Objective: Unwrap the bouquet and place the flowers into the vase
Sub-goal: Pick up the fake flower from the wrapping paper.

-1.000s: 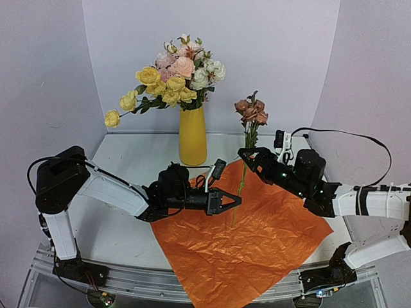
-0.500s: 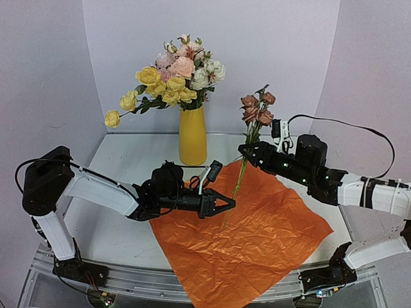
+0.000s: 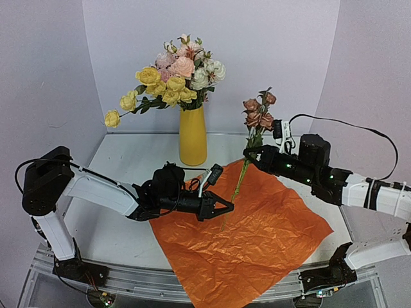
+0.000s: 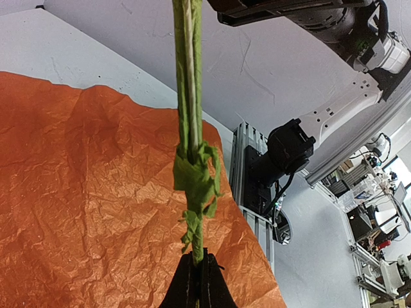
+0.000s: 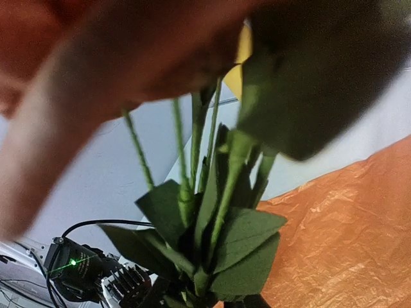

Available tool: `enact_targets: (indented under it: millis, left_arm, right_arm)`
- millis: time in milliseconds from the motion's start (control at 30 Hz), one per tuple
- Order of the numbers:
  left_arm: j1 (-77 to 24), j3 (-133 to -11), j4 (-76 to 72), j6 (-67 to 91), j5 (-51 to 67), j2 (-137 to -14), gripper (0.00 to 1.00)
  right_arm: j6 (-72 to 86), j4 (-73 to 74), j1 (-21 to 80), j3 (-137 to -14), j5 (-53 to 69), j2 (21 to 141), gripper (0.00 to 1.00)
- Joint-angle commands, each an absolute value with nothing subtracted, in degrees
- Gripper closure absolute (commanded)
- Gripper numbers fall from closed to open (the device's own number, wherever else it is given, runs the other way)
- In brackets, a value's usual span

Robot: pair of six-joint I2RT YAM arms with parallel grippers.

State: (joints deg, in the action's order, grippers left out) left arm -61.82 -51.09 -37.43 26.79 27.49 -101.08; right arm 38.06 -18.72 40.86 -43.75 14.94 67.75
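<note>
The bouquet is unwrapped: its orange paper (image 3: 257,237) lies spread flat on the table. A small bunch of the flowers (image 3: 258,112), rust-pink blooms on thin green stems (image 4: 189,96), stands slanted above the paper. My left gripper (image 3: 228,206) is shut on the lower part of the stems (image 4: 198,260). My right gripper (image 3: 250,154) is closed around the upper stems just below the leaves (image 5: 218,224). The yellow vase (image 3: 192,138) stands behind the paper, left of the held flowers, with a bunch of yellow, pink and white blooms (image 3: 173,74) in it.
The white table (image 3: 128,154) ends at a metal rail (image 3: 160,276) along the near edge. Purple-grey walls close in at the back and both sides. The right arm's base (image 4: 282,154) shows on the near rail, right of the paper.
My right gripper has gone from wide open to closed around the upper stems. The flowers have tilted a little. My left gripper has kept its grip and drifted slightly left.
</note>
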Motion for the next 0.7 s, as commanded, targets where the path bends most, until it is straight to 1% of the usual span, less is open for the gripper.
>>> enact_targets:
  millis: [0, 133, 267, 333, 367, 433, 467, 500, 533, 600, 667]
  left_arm:
    - [-61.79, -51.96, -36.85, 24.14, 27.66, -98.43, 1.00]
    - [-61.79, -51.94, -35.02, 21.74, 26.46, -97.62, 1.00]
    - [-61.81, -52.47, -32.45, 18.38, 26.16, -96.85, 1.00]
    - [-61.79, -52.94, -30.46, 16.73, 25.78, -96.34, 0.98]
    - [-61.79, -53.00, -30.01, 16.30, 25.36, -96.20, 0.93]
    - [-61.79, -53.01, -29.01, 15.80, 23.40, -95.66, 0.72]
    - [-61.79, -52.81, -28.77, 15.63, 21.51, -94.95, 0.55]
    - [-61.79, -52.29, -28.67, 15.86, 19.32, -94.21, 0.43]
    - [-61.79, -51.94, -28.66, 16.24, 16.75, -93.26, 0.36]
    - [-61.79, -50.57, -28.50, 16.35, 12.41, -90.84, 0.26]
    - [-61.68, -48.50, -28.41, 16.52, 6.69, -87.56, 0.21]
  right_arm:
    - [37.31, -19.00, 40.61, -46.32, 15.45, 65.73, 0.84]
    - [37.04, -18.73, 40.58, -46.31, 15.40, 64.98, 0.89]
    - [36.29, -18.14, 40.62, -46.81, 16.01, 64.78, 0.91]
    - [35.73, -17.70, 40.53, -47.29, 16.30, 64.70, 0.97]
    - [35.54, -17.61, 40.54, -47.40, 16.34, 64.69, 0.98]
    - [35.09, -17.49, 40.56, -47.67, 15.88, 64.60, 1.00]
    - [34.79, -17.53, 40.59, -47.78, 15.02, 64.53, 1.00]
    - [34.11, -17.58, 40.60, -48.20, 13.71, 64.56, 1.00]
    - [33.64, -17.58, 40.54, -48.57, 11.84, 64.59, 1.00]
    - [32.17, -17.69, 40.54, -50.15, 7.23, 64.68, 1.00]
    - [30.15, -19.97, 40.52, -52.13, 0.78, 65.24, 1.00]
